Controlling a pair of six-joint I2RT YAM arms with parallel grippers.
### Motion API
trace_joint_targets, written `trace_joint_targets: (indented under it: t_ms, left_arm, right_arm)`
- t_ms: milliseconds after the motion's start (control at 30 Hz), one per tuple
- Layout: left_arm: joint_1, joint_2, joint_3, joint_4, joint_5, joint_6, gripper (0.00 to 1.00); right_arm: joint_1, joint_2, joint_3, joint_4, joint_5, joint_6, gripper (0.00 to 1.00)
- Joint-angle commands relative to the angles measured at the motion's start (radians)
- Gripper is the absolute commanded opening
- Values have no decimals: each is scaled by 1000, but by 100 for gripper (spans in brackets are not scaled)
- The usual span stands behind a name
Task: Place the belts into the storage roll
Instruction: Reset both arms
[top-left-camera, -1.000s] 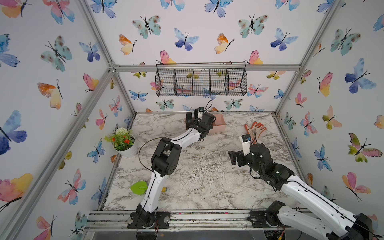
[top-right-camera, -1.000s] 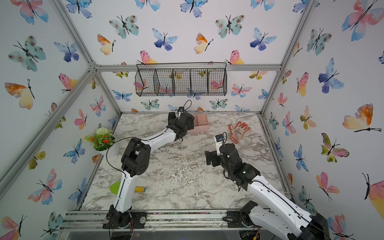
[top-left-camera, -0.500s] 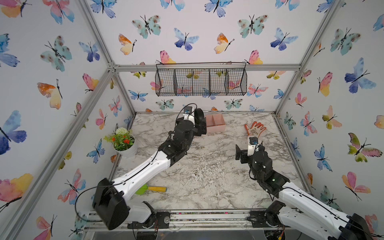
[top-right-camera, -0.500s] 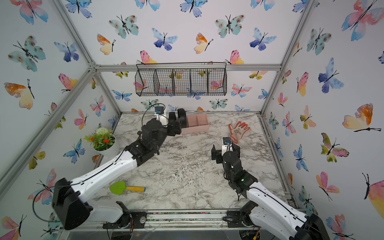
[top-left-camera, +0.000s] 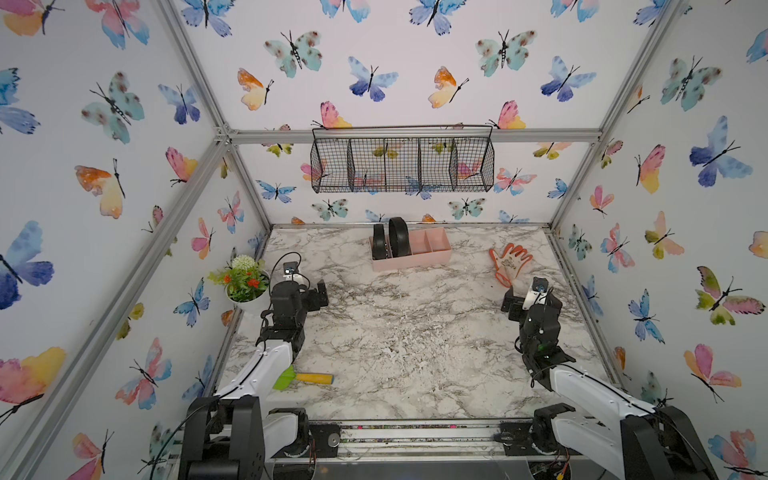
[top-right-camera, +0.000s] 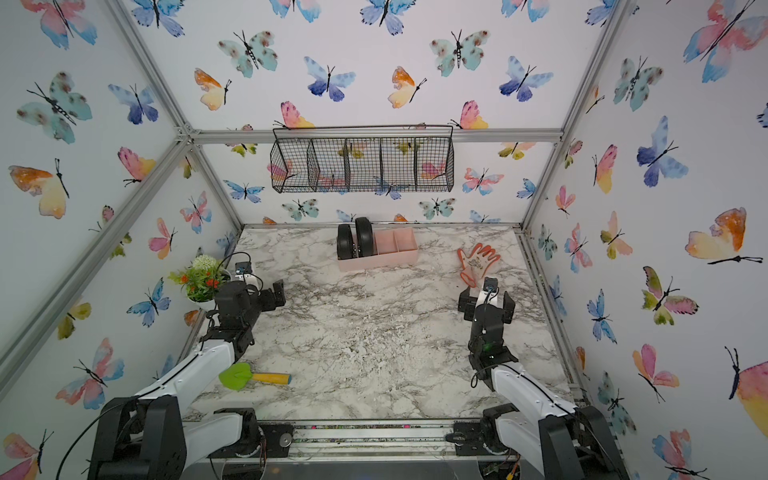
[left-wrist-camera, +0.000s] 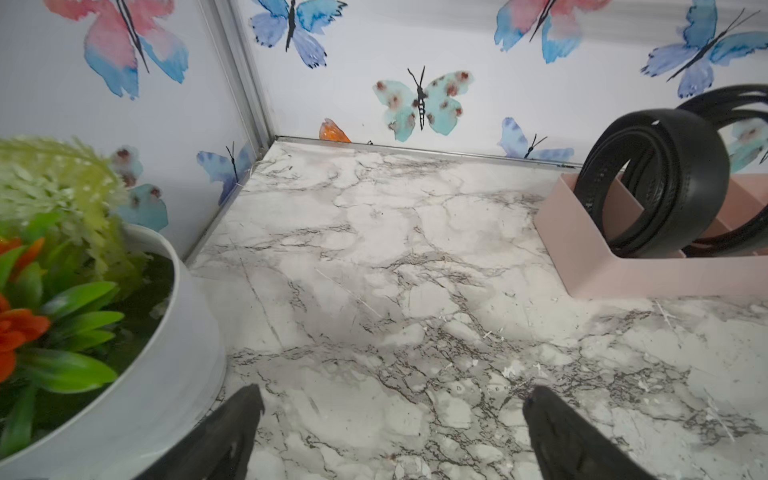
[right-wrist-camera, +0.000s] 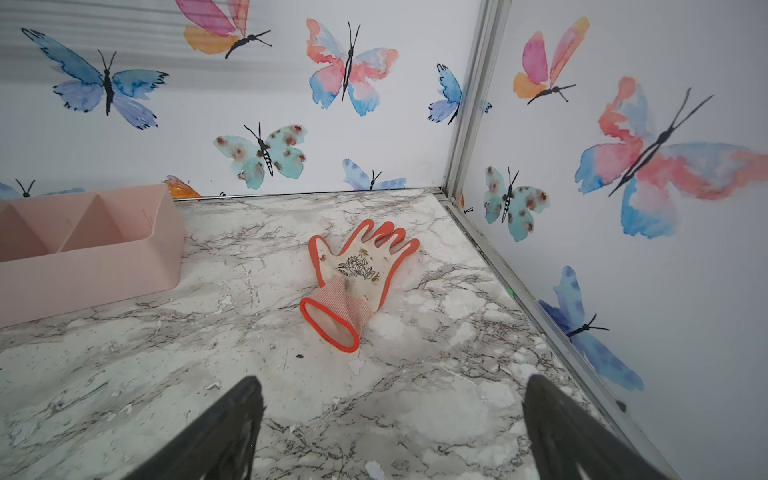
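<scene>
Open tabletop (top-left-camera: 415, 340) before storage roll (top-left-camera: 411, 262), glove (top-left-camera: 510, 262)

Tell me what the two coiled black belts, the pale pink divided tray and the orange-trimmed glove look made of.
Coiled black belts: likely leather or faux leather, matte, with stitching along the edge.
Pale pink divided tray: moulded plastic, going by its smooth satin walls and rounded corners.
Orange-trimmed glove: knit fabric with a ribbed cuff, and a seemingly rubbery orange coating round the fingers.

Matt pink plastic storage roll (left-wrist-camera: 582, 253), smooth black belts (left-wrist-camera: 685, 166), possibly leather
</scene>
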Motion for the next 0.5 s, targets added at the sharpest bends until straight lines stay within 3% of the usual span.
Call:
trace_joint_targets:
  t_ms: [0, 133, 200, 267, 367, 433, 467]
  left_arm:
    - [-14, 9, -100, 191, -31, -5, 98]
    - [-41, 35, -260, 468, -106, 2, 98]
    - [-61, 101, -270, 564, -92, 40, 98]
    - [-92, 135, -208, 478, -100, 92, 98]
    - [-81, 257, -259, 742, -202, 63, 98]
    - [-38, 212, -237, 602, -137, 18, 98]
    - [-33, 209, -251, 621, -123, 15, 98]
  right_arm:
    - [-40, -1, -15, 49, -122, 11, 100]
    - [-63, 110, -18, 126, -193, -14, 99]
    - [-64, 170, -39, 230, -217, -21, 99]
    - [-64, 240, -63, 361, -234, -56, 99]
    - [-63, 419, -60, 521, -242, -107, 99]
    - [-74, 528, -92, 732, -277, -122, 99]
    - [-84, 542, -100, 735, -262, -99, 99]
